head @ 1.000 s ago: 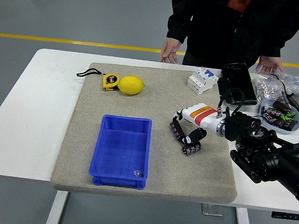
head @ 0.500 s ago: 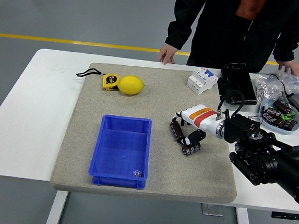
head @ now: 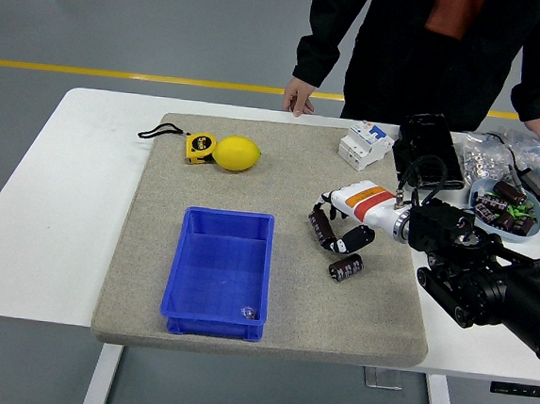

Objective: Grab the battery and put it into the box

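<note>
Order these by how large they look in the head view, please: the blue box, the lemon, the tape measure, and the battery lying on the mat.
1. blue box
2. lemon
3. tape measure and battery: both look much alike in size, and the battery lies nearer the camera, so I leave them unranked.

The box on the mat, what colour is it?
Bright blue. The box shows clearly in the head view, the only view here.

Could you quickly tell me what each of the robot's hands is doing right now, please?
Left hand: not in view.
Right hand: fingers closed around one dark battery, over the mat; a second battery lies loose just beside it.
</note>
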### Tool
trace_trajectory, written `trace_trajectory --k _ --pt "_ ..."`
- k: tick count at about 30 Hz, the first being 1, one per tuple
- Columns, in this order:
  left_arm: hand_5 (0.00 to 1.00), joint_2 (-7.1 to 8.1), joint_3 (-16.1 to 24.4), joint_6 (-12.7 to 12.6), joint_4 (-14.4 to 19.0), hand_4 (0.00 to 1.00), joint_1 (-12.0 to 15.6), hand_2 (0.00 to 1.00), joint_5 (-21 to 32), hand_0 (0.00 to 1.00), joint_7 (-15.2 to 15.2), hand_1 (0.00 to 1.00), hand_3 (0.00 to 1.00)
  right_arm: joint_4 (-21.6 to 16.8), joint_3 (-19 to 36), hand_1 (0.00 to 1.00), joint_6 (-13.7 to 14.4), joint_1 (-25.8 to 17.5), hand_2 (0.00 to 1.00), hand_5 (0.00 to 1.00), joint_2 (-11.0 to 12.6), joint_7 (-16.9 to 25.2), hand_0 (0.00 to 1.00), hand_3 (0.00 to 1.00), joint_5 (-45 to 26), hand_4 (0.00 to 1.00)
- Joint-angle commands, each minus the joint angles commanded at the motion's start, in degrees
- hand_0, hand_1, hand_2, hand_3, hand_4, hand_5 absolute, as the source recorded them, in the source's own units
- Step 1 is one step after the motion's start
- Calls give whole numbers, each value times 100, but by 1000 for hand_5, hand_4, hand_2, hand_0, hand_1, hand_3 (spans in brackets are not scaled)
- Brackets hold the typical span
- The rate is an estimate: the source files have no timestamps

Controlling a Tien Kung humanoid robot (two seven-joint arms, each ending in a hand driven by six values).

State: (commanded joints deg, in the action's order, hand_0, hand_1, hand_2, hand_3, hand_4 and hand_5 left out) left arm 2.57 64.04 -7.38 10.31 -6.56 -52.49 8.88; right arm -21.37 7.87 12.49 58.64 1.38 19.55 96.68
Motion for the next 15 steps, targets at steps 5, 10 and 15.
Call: trace_trajectory --k 5,10,15 --pt "625 12 36 -3 0 715 35 746 -21 767 -4 724 637 -130 180 497 -32 41 555 291 90 -22 395 602 -28 720" --pt "625 20 82 -3 0 715 79 746 -67 767 4 724 637 -473 591 497 -79 58 555 291 198 -76 395 602 28 720" --pt "625 32 122 -1 0 715 118 745 -106 767 9 723 639 -1009 964 505 -126 110 556 291 297 -190 401 603 26 721"
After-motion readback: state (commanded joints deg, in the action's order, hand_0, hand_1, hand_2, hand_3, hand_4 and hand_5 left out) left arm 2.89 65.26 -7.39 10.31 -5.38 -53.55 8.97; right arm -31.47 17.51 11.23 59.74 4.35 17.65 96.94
